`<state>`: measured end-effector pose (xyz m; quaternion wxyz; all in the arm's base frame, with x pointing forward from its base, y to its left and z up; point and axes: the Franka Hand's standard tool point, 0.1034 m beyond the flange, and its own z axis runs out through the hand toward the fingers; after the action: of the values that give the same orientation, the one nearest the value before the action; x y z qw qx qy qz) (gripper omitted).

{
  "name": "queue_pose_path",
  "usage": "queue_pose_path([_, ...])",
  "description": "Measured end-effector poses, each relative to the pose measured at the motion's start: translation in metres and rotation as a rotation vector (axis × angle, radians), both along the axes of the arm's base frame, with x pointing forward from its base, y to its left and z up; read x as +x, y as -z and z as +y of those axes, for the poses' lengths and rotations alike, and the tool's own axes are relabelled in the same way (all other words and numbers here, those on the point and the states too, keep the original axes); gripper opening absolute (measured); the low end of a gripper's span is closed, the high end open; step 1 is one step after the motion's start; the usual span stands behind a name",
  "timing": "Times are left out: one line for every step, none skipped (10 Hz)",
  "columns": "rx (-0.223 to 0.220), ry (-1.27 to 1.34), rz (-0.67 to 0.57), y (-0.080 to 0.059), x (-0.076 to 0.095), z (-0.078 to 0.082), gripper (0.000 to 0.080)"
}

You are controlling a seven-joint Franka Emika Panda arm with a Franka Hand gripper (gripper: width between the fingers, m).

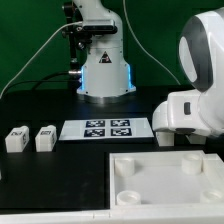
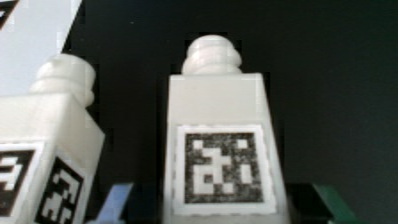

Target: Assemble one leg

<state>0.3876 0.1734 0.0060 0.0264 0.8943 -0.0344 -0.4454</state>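
Note:
In the wrist view a white leg with a black-and-white tag and a ribbed peg on its end stands between my fingers. My gripper is closed on the leg. A second leg stands beside it and the corner of the marker board shows behind. In the exterior view my gripper is low at the right, and the legs under it are partly hidden by the hand. Two more legs sit at the exterior view's left.
The marker board lies in the middle of the black table. The large white square tray-like part with corner sockets lies at the front right. The arm's base stands at the back, with cables beside it.

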Motion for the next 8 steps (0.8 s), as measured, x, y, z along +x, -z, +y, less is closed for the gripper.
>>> queue_pose_path([0.000, 0.000, 0.000, 0.000, 0.000, 0.000, 0.0290])
queue_pose_path([0.000, 0.000, 0.000, 0.000, 0.000, 0.000, 0.0291])
queue_pose_path([0.002, 0.003, -0.013, -0.005, 0.005, -0.001, 0.0291])
queue_pose_path([0.006, 0.004, -0.038, -0.014, 0.012, -0.002, 0.0291])
queue_pose_path([0.018, 0.002, -0.089, -0.026, 0.021, -0.004, 0.0291])
queue_pose_path([0.029, -0.010, -0.144, -0.039, 0.029, -0.009, 0.0291])
queue_pose_path([0.031, -0.020, -0.257, -0.057, 0.042, -0.013, 0.0291])
queue_pose_path([0.044, -0.048, -0.363, -0.075, 0.049, -0.019, 0.0291])
